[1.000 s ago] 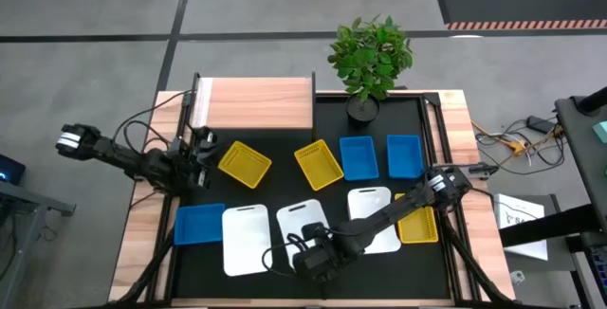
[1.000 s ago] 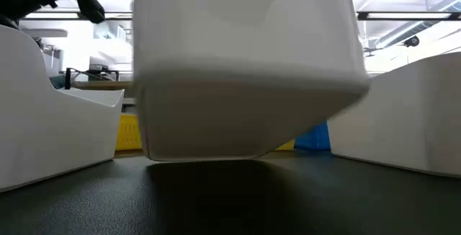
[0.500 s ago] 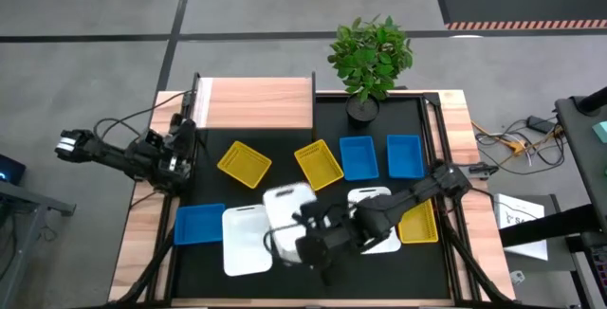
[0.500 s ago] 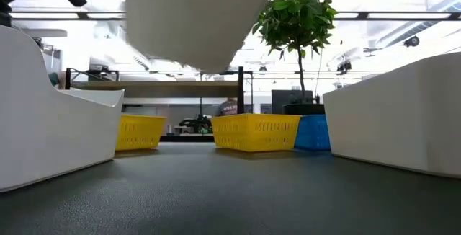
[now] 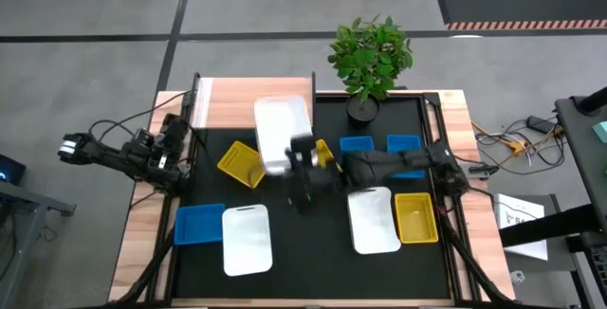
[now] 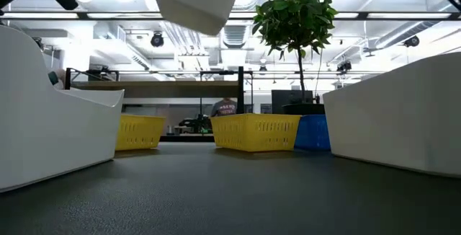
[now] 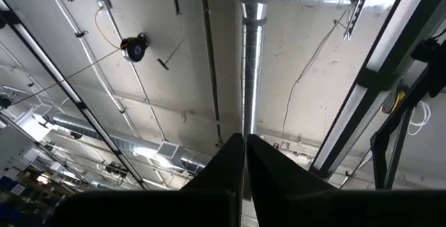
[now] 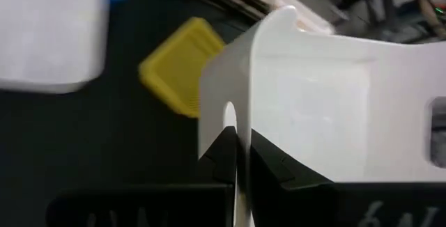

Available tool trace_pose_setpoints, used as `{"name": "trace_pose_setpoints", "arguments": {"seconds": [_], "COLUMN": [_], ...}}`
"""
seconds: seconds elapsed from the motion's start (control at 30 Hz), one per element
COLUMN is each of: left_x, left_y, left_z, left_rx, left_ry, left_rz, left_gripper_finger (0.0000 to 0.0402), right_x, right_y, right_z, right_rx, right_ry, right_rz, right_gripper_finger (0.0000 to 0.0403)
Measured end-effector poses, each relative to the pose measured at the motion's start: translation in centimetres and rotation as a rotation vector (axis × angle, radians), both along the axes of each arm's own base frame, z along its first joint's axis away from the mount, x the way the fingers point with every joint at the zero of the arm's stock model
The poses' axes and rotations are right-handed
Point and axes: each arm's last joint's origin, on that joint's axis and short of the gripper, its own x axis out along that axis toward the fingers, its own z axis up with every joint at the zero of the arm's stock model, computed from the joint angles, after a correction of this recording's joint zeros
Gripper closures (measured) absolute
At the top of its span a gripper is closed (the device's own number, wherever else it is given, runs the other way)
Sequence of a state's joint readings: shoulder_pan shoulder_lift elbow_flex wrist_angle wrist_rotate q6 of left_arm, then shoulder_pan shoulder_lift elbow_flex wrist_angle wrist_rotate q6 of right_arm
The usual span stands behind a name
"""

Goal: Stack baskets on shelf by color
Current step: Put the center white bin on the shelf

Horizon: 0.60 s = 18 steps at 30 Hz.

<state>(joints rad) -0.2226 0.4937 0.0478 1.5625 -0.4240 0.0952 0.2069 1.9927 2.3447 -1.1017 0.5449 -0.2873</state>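
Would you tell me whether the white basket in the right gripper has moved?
Yes: the white basket went from the table's near edge up toward the shelf.

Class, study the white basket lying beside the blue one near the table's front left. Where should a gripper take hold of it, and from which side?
Grip a short end wall of the white basket, coming straight down from above. It sits upright and open-topped, so a finger can slip inside the rim; the right gripper holds another white basket by its wall this way. The blue basket crowds one long side.
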Motion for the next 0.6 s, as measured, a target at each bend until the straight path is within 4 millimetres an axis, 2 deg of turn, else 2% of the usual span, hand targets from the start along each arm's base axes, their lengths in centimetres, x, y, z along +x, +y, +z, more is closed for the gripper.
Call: {"name": "trace_pose_setpoints", "arguments": {"seconds": [0.1, 0.2, 0.37, 0.47, 0.6], "left_x": [-0.2, -0.4, -0.3, -0.3, -0.4], "left_y": [0.0, 0.1, 0.1, 0.1, 0.1], "left_z": [-0.1, 0.0, -0.1, 0.0, 0.1], "left_rx": [0.003, 0.056, 0.091, 0.090, 0.092], "left_ry": [-0.006, 0.023, 0.048, 0.044, 0.041], "left_rz": [0.010, 0.105, 0.164, 0.164, 0.172], "left_gripper_finger": [0.0400, 0.0400, 0.0400, 0.0400, 0.0400], "right_x": [1.0, 1.6, 1.8, 1.8, 1.7], "right_y": [-3.6, -7.3, -12.6, -14.8, -16.5], "right_z": [0.1, 0.2, 0.0, -0.7, -2.0], "right_rx": [-0.032, -0.064, 0.061, 0.139, 0.156], "right_ry": [-0.022, -0.033, -0.057, -0.064, -0.035], "right_rz": [-0.044, -0.075, -0.057, -0.056, -0.087], "right_gripper_finger": [0.0394, 0.0394, 0.0394, 0.0394, 0.0394]}}
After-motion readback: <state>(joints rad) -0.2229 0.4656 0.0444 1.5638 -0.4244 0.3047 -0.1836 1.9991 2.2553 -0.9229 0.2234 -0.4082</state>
